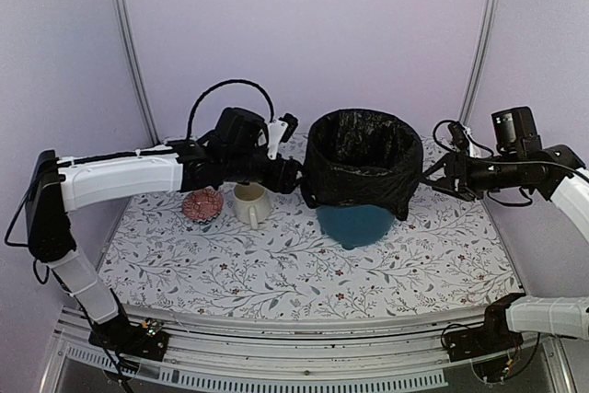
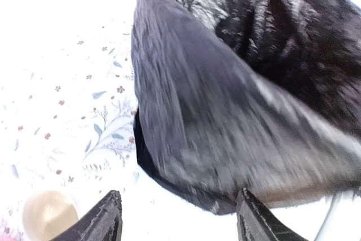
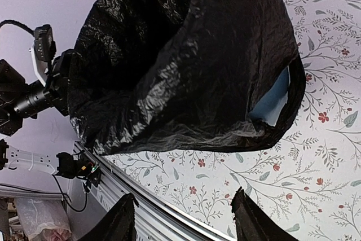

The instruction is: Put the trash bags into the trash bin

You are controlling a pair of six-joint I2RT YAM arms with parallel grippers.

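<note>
The black trash bag (image 1: 362, 161) is draped over the teal trash bin (image 1: 357, 225), lining its mouth and covering its upper wall; only the bin's lower part shows. My left gripper (image 1: 293, 175) is at the bag's left side. In the left wrist view it (image 2: 180, 221) stands open, and the bag's lower hem (image 2: 225, 196) hangs just beyond the right fingertip (image 2: 256, 218). My right gripper (image 1: 431, 178) is just off the bag's right side. In its own view it (image 3: 186, 221) is open over bare cloth, apart from the bag (image 3: 186, 66), under which a patch of bin (image 3: 271, 103) peeks out.
A cream mug (image 1: 248, 203) stands left of the bin, below the left arm, and shows again in the left wrist view (image 2: 48, 215). A pink round object (image 1: 202, 204) lies beside the mug. The floral tablecloth (image 1: 294, 273) ends at a metal rail (image 3: 169, 207) along the near edge.
</note>
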